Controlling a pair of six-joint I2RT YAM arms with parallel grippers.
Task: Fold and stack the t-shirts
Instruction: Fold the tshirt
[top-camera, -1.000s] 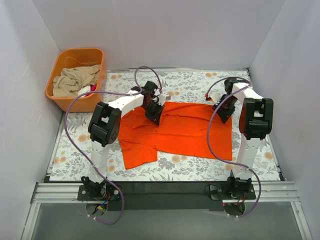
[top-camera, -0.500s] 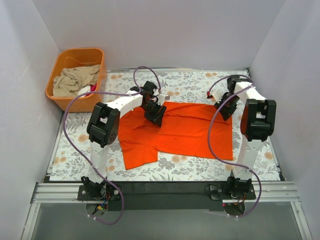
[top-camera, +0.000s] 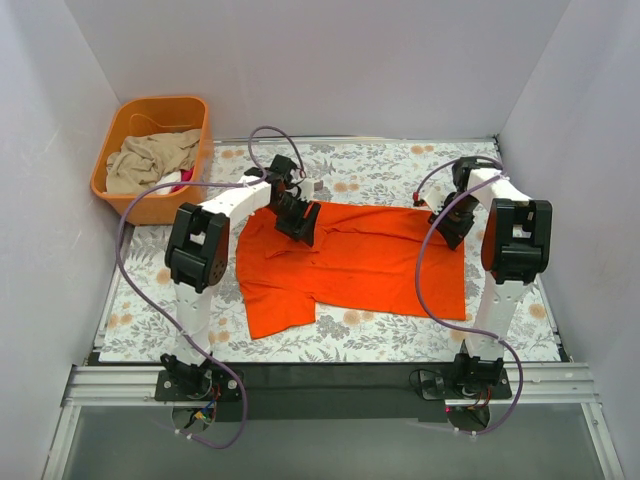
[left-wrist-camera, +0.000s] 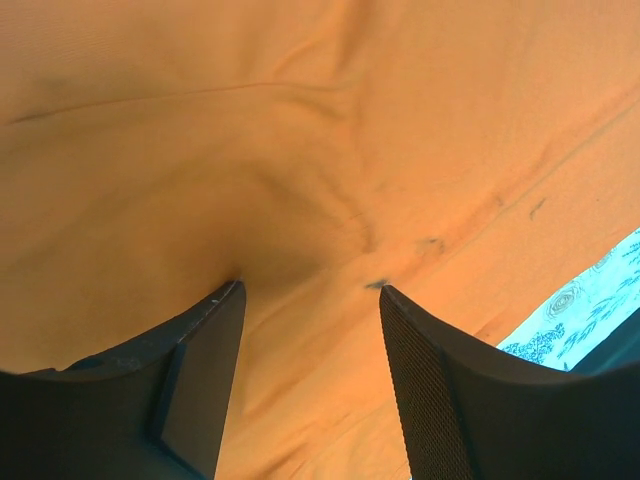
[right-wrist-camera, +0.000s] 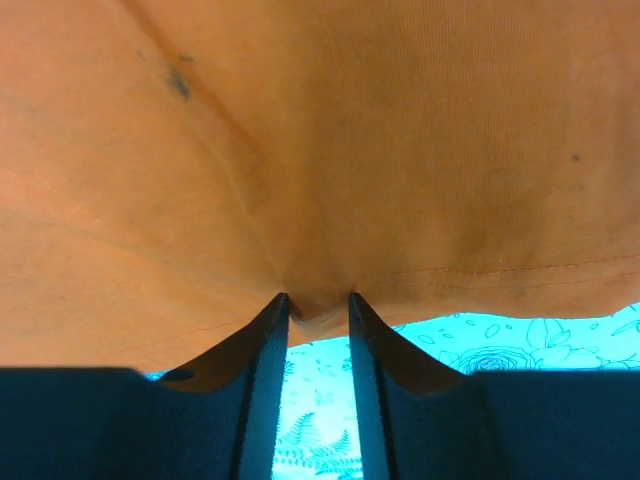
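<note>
- Your left hand hung released, jaws apart, just over the orange t-shirt near its far left part.
- Your right hand was closing on a pinch of that shirt's far right edge.
- The shirt lay spread on the floral desk.
- Beige cloth sat in the orange tub.

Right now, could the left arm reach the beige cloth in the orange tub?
Probably: left gripper is open, holding nothing, and nothing stands between it and the tub with the beige cloth.
</note>
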